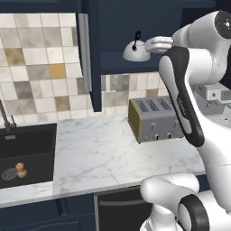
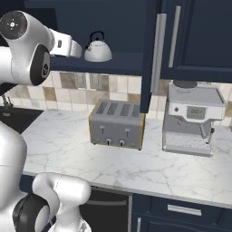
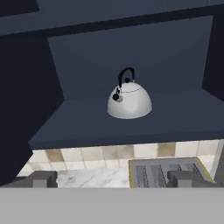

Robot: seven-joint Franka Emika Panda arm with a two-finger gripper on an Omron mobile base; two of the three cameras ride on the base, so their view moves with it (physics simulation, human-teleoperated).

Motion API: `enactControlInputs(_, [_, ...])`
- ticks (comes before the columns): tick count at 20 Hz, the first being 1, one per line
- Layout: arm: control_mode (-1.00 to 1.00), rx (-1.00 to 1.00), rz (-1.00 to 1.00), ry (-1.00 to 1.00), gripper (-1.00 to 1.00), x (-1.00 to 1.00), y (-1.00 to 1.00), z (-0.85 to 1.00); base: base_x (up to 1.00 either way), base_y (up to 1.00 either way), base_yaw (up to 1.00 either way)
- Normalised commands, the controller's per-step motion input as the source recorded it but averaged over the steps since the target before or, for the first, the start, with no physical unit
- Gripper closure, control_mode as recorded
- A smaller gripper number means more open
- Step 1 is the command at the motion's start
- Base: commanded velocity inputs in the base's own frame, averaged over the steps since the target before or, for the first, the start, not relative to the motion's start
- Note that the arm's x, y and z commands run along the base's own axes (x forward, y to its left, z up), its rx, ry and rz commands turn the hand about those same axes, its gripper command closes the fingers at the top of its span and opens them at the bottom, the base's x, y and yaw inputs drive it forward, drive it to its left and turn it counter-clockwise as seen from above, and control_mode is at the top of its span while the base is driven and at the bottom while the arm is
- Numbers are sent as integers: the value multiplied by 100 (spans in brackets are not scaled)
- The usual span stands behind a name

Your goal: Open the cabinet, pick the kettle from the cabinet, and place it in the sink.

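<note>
Kettle [image 3: 129,99] sits upright on the open cabinet [image 3: 131,120] shelf, straight ahead of your gripper [image 3: 113,178], apart from it; gripper spread wide, empty, above the toaster [image 3: 168,173].

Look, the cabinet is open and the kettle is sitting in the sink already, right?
Not quite. The cabinet is open, but the kettle sits on the cabinet shelf, not in the sink. The hand view shows it there, above the toaster.

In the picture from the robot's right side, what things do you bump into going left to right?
Kettle → toaster → open cabinet door → coffee machine.
</note>
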Motion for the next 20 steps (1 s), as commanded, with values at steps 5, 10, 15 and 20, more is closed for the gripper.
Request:
enactControlInputs(5, [-100,-16,0,-2,-100,31,0,2,0,0,0])
enactControlInputs(10, [-100,-9,0,0,-100,25,-2,5,0,0,0])
enactControlInputs(15, [-100,-1,0,0,-100,22,-1,2,0,0,0])
enactControlInputs(20, [-100,0,-1,0,-100,21,-5,1,0,0,0])
